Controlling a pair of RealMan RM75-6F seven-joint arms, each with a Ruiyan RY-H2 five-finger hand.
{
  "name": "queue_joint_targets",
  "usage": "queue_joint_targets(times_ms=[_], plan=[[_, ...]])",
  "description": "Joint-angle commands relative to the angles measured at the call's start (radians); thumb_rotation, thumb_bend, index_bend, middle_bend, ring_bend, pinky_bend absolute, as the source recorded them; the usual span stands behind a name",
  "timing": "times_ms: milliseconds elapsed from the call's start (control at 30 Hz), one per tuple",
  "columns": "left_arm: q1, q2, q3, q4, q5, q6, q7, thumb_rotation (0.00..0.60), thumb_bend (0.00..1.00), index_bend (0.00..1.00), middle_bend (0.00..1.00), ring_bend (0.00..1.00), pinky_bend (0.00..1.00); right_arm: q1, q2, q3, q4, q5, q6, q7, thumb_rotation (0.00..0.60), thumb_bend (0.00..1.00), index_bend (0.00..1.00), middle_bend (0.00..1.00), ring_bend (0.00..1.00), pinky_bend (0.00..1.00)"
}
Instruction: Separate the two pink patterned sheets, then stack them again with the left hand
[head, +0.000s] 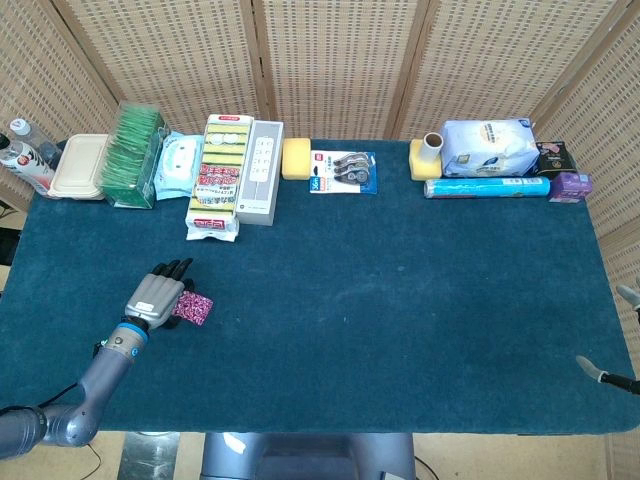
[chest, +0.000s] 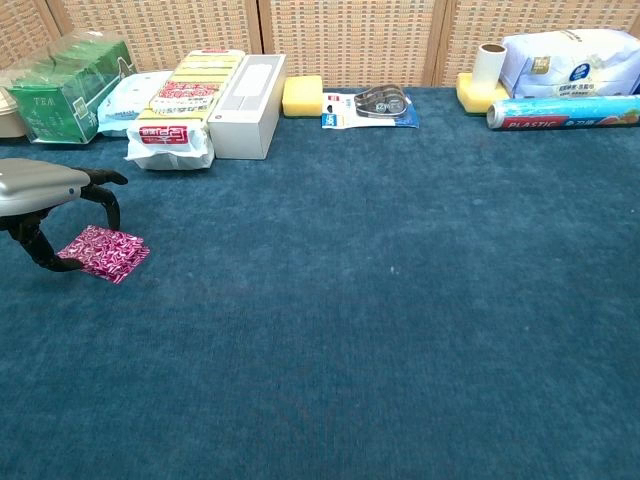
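Note:
Two pink patterned sheets (chest: 106, 251) lie one on the other, slightly offset, on the blue cloth at the left; in the head view a square pink patch (head: 196, 308) shows beside the hand. My left hand (chest: 45, 192) arches over the pile's left side. Its thumb touches the upper sheet's near-left corner, its fingers (chest: 108, 196) curl above the far edge, and it seems to pinch that sheet. In the head view the left hand (head: 156, 295) covers only the pile's left part. Of my right hand, only grey tips (head: 598, 370) show at the table's right edge.
Along the back edge stand a green tea box (chest: 62, 90), a wipes pack (chest: 128, 97), sponge packs (chest: 185, 97), a white box (chest: 246, 92), a yellow sponge (chest: 302, 96), a tape pack (chest: 370, 106), a wrap roll (chest: 560, 112) and a white bag (chest: 570, 62).

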Motion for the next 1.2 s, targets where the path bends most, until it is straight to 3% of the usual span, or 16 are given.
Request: queue_joint_targets(times_ms=[33,1100,1200], plan=[[0.007,-0.014,0.0,0.024,0.013,-0.013,-0.01,0.6,0.27,0.35,0.0,0.0,0.1,0.0,0.001,0.0,0.001,0.001,0.0,0.002,0.6,0.0,0.11,0.0,0.0,0.02],[0.017,-0.038,-0.031,0.035,-0.014,-0.028,0.066,0.6,0.25,0.35,0.0,0.0,0.1,-0.001,0.003,0.001,0.003,0.001,0.003,0.011,0.6,0.0,0.11,0.0,0.0,0.02],[0.018,-0.035,-0.033,0.032,-0.02,-0.029,0.068,0.6,0.24,0.3,0.0,0.0,0.1,-0.003,0.004,0.001,0.003,0.002,0.005,0.013,0.6,0.0,0.11,0.0,0.0,0.02]])
